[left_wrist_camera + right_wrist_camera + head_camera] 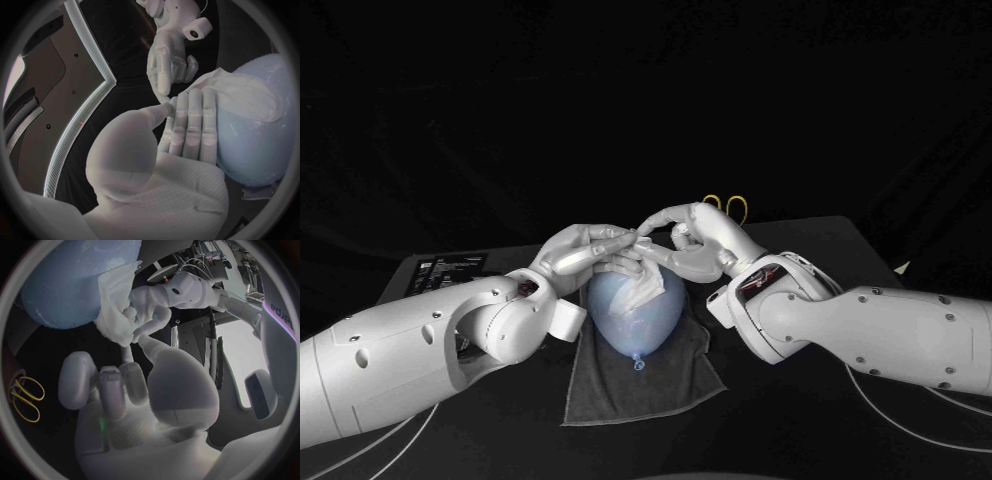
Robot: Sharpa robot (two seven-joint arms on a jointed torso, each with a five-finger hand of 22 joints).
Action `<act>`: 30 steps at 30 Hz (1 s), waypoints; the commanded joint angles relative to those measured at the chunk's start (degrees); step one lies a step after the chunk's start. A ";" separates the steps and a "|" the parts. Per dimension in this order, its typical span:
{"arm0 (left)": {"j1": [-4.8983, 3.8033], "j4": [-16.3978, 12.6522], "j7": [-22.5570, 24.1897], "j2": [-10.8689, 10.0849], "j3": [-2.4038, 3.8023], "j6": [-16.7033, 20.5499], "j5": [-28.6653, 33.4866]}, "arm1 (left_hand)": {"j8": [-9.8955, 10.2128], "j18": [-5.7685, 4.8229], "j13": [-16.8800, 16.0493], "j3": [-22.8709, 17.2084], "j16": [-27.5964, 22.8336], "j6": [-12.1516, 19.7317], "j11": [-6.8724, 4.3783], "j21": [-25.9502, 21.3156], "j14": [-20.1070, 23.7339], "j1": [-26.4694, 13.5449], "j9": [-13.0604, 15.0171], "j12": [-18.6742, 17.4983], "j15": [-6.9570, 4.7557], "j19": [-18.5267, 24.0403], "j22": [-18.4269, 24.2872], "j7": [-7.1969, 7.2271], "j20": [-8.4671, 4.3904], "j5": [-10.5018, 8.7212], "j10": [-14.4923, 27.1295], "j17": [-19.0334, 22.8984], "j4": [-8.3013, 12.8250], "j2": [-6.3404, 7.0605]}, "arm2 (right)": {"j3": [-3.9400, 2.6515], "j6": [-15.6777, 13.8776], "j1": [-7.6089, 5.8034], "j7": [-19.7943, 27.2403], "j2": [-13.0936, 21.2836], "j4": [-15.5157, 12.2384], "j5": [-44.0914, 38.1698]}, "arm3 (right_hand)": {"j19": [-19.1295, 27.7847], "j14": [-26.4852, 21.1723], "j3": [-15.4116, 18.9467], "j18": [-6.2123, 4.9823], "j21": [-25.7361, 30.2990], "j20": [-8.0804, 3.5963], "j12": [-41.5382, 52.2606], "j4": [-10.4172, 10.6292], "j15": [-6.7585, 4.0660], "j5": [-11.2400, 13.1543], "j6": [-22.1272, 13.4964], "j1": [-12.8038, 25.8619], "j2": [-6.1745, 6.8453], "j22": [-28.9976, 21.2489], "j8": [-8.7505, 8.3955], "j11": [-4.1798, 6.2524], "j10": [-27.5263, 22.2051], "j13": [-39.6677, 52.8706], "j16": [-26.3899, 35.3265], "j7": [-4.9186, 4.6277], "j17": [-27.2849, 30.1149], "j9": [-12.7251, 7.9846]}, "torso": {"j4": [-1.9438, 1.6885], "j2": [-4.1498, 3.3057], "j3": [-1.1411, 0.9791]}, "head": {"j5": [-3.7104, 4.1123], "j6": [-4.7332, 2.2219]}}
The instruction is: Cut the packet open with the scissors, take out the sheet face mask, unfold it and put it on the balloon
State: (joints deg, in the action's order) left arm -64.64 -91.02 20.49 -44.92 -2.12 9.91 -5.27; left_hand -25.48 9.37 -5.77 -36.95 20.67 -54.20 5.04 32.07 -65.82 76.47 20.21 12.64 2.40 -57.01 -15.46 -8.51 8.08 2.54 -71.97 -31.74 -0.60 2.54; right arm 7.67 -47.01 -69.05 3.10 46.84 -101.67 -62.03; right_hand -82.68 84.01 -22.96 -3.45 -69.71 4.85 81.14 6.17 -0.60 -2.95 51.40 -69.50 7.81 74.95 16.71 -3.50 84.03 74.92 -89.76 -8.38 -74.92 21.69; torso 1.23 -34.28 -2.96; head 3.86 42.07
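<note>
At the frame centre, your left hand pinches the mask on the balloon. Whether the right hand grips it, I cannot tell. Spread the mask slowly and evenly.

You've got a smooth, faintly glossy rubber balloon, a thin, crinkled, matt white sheet face mask, a dark, matt cloth towel, glossy white plastic shells on the left arm and right arm, and a satin silver left hand and right hand with finely dimpled palms.
</note>
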 commanded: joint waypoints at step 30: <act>-0.03 -0.25 0.66 0.32 0.06 -1.78 0.25 | 0.23 0.75 -0.06 0.09 0.51 0.25 -0.11 0.01 0.29 0.20 7.19 0.09 0.13 0.28 -0.07 -0.11 0.04 0.19 -0.05 -0.19 0.67 -0.74 | -0.01 0.00 0.72 -2.85 -0.56 0.75 -4.29 | -0.81 5.99 -0.75 -0.18 -1.93 -1.04 0.98 -3.25 -1.82 0.17 6.64 -8.18 -5.39 10.23 3.03 2.45 1.02 9.12 -0.24 3.03 -15.08 0.80 | 0.01 0.03 -0.01 | 0.23 0.61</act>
State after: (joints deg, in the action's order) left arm -64.60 -90.96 20.43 -44.86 -2.18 9.56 -5.22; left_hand -24.93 9.23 -5.76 -36.79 20.89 -53.99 5.15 32.07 -65.90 76.69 22.37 12.63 2.49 -57.02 -15.44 -8.53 8.09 2.55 -71.85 -31.84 -0.43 2.33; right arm 7.59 -47.40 -68.49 0.59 46.51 -100.75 -64.59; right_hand -83.41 83.93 -23.70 -3.43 -71.52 4.31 81.83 3.16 -1.97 -2.94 57.63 -77.15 2.62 74.92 19.54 -1.53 83.93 74.96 -89.76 -5.22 -74.90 22.43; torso 1.25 -34.28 -2.97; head 4.09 42.60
